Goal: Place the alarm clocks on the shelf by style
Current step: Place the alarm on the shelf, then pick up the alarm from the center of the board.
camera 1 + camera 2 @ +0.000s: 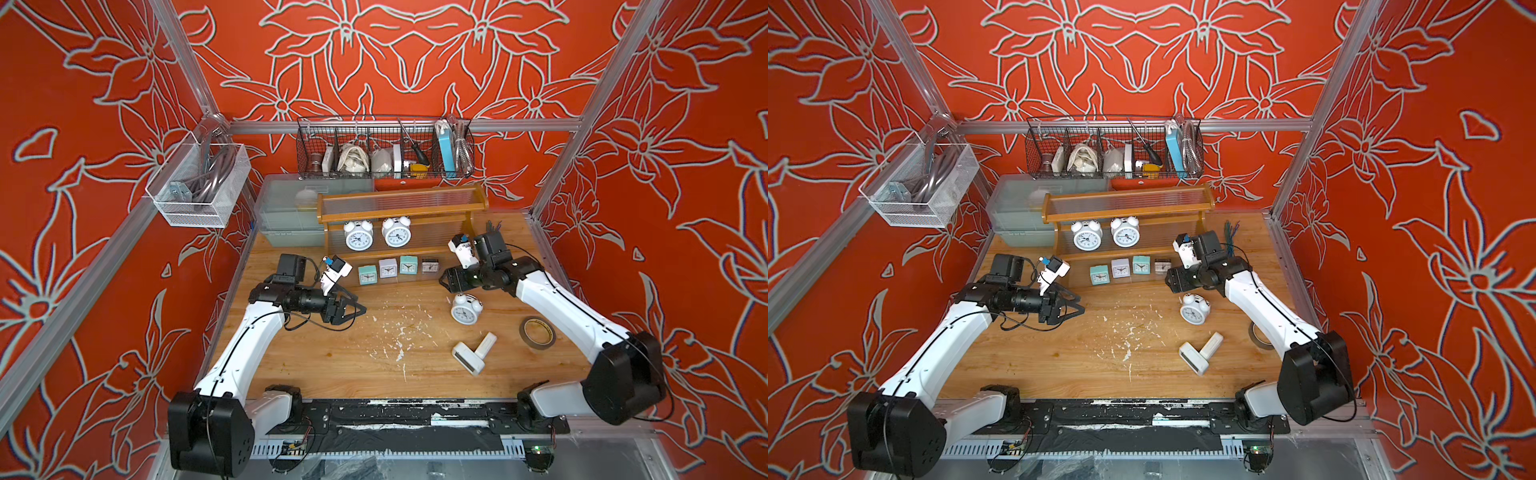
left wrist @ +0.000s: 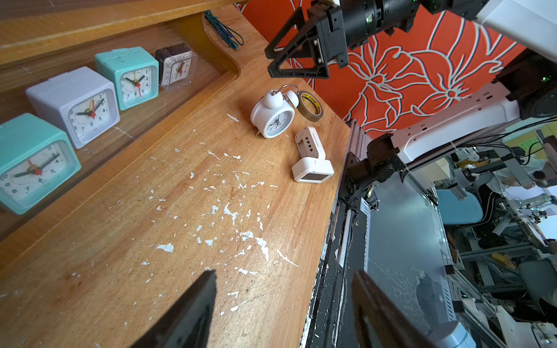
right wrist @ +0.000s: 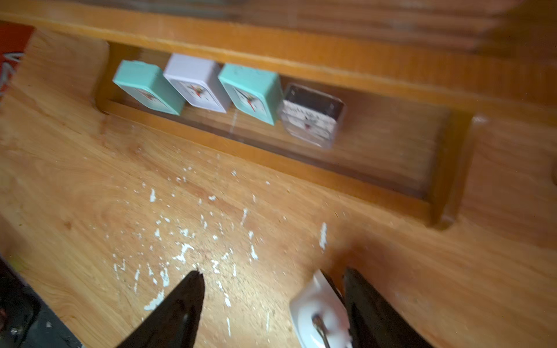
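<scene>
The left arm (image 1: 245,336) rises from the lower left of the frame, forearm slanting to the upper right and wrist bent level toward the right. The left gripper (image 1: 358,306) hangs over bare table (image 1: 324,365) left of centre, its jaws apart with nothing between them. The right arm (image 1: 569,311) climbs from the lower right toward the upper left, wrist turned to the left. The right gripper (image 1: 444,281) sits just right of the shelf's lowest tier, jaws spread and clamped on nothing. In the right wrist view one finger (image 3: 370,307) is just beside a white bell of the third twin-bell clock (image 1: 464,312). The shelf (image 1: 399,216) stands at upper centre, its long axis across the frame. On its middle tier the first twin-bell clock (image 1: 358,237) and the second twin-bell clock (image 1: 397,233) stand upright side by side, bells up, faces toward the camera. On the lowest tier four square clocks stand upright in a row: a teal clock (image 1: 368,274), a white square clock (image 1: 388,268), another teal one (image 1: 408,264) and a dark square clock (image 1: 430,265). The third twin-bell clock stands upright on the table just below the right gripper, face toward the front, bells up. Lower, right of centre, two digital clocks lie touching: the display-up digital clock (image 1: 468,358) runs from upper left to lower right, and the other digital clock (image 1: 486,345) from lower left to upper right. A tape roll (image 1: 537,332) lies to their right.
</scene>
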You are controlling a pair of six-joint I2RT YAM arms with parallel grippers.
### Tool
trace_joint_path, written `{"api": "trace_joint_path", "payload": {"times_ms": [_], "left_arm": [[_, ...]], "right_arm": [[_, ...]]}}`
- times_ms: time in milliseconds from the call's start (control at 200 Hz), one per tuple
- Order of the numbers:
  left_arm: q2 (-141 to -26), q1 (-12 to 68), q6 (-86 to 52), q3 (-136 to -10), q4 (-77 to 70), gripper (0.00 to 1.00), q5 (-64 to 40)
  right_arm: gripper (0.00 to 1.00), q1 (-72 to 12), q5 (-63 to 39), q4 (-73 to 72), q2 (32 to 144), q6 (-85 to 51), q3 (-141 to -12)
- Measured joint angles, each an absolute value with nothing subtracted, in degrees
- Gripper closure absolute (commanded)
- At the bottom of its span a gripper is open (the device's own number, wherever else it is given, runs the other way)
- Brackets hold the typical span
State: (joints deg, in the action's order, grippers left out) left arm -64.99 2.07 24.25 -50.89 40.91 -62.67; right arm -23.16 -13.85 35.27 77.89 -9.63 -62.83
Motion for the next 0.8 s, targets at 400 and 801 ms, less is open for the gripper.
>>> {"api": "trace_joint_path", "payload": {"times_ms": [400, 801], "left_arm": [[-65.0, 2.1, 24.3, -50.9, 41.1, 0.28, -62.9], [-65.0, 1.9, 24.5, -50.9, 41.2, 0.28, -62.8]], "right_arm": [[0.06, -23.2, -4.5, 43.4, 71.3, -11.5, -54.8], [0.04, -23.2, -3.6, 39.7, 74.0, -11.6, -52.2]]}}
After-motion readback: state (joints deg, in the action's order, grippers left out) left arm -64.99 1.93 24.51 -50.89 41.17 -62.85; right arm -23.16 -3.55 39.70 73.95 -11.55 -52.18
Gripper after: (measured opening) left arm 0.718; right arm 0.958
